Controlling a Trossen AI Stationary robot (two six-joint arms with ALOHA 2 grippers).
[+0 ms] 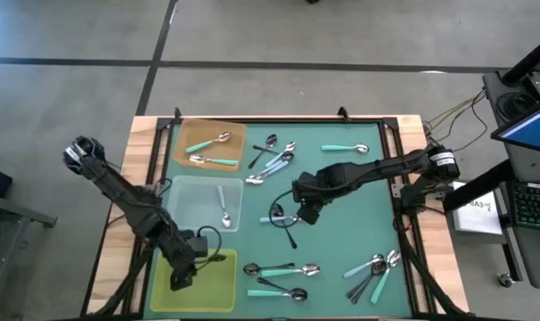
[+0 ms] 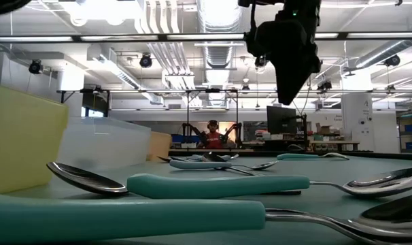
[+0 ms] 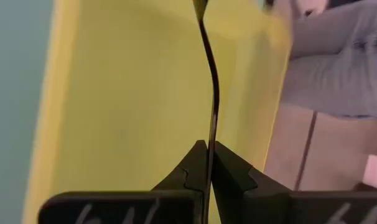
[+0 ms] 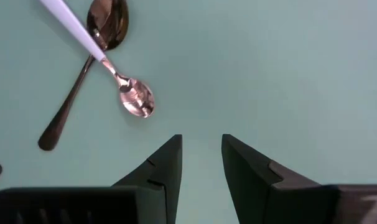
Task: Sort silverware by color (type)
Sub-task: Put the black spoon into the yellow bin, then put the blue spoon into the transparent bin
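Both arms bent low, left end effector [image 3: 208, 163] pinching black spoon [image 3: 210, 93].

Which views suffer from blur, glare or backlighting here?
Low view: the nearest teal spoon handle is soft, ceiling lights glare, and the arm hangs backlit as a silhouette. Left wrist view: the yellow tray is blurred behind the left hand. Right wrist view: the spoons show sharp, with bright reflections on one bowl.

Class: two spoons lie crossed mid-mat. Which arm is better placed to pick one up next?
Probably the right: its gripper hovers empty beside the pale-blue-handled spoon crossing the black-handled spoon, while the left gripper grips a black handle over the yellow tray.
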